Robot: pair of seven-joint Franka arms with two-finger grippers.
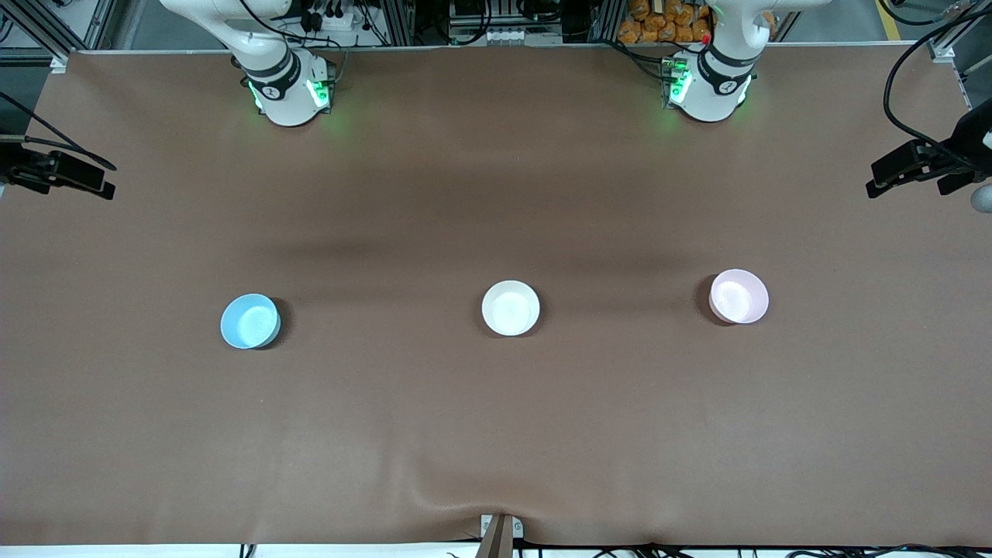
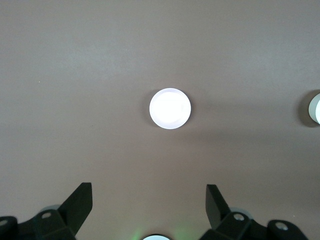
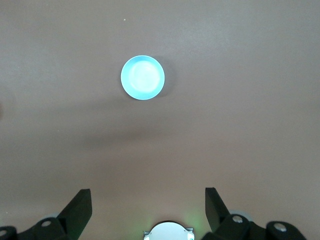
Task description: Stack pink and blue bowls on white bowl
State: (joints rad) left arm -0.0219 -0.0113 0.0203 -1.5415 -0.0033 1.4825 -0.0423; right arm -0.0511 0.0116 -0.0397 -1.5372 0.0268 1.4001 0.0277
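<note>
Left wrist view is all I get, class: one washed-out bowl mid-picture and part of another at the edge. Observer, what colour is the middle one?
Observer: The front view shows it is the pink bowl, toward the left arm's end of the table.
Operator: And the one at the edge?
Observer: That is the white bowl, midway along the table, with nothing stacked in it.
Operator: Where is the blue one?
Observer: The blue bowl sits toward the right arm's end. The right tool hangs open high over the table near it, as the left tool does near the pink bowl.
</note>
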